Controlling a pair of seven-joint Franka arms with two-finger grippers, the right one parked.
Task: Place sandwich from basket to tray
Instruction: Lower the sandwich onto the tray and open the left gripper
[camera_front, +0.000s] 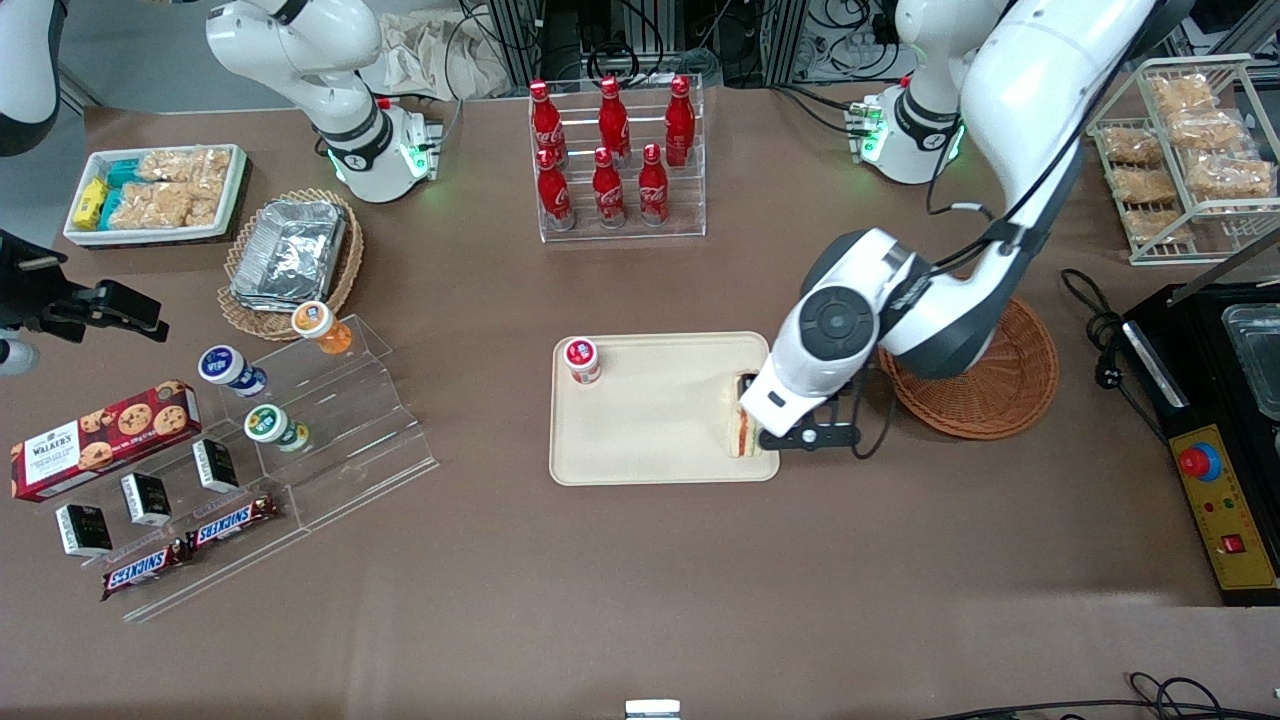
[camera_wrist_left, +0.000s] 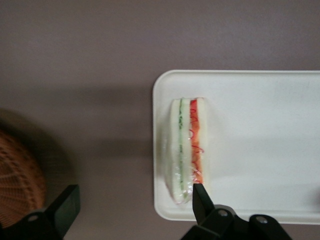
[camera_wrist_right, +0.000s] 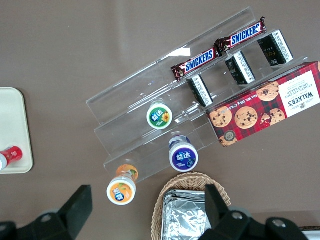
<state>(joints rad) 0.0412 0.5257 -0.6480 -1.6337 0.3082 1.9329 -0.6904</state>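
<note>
The fingers (camera_wrist_left: 135, 207) are spread wide, gripping nothing; they are well above the sandwich (camera_wrist_left: 186, 147) standing on the tray (camera_wrist_left: 260, 125). Snickers bars (camera_front: 232, 521) and a Walker's box (camera_front: 100, 438) are readable.

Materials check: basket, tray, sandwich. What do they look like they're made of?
Basket: woven wicker, reddish-brown, weave visible. Tray: smooth matte cream, probably plastic, with moulded rounded corners. Sandwich: white bread layers with red and green filling; glossy sheen suggests wrap or a replica. Gripper is open above it, at the tray's edge.
</note>
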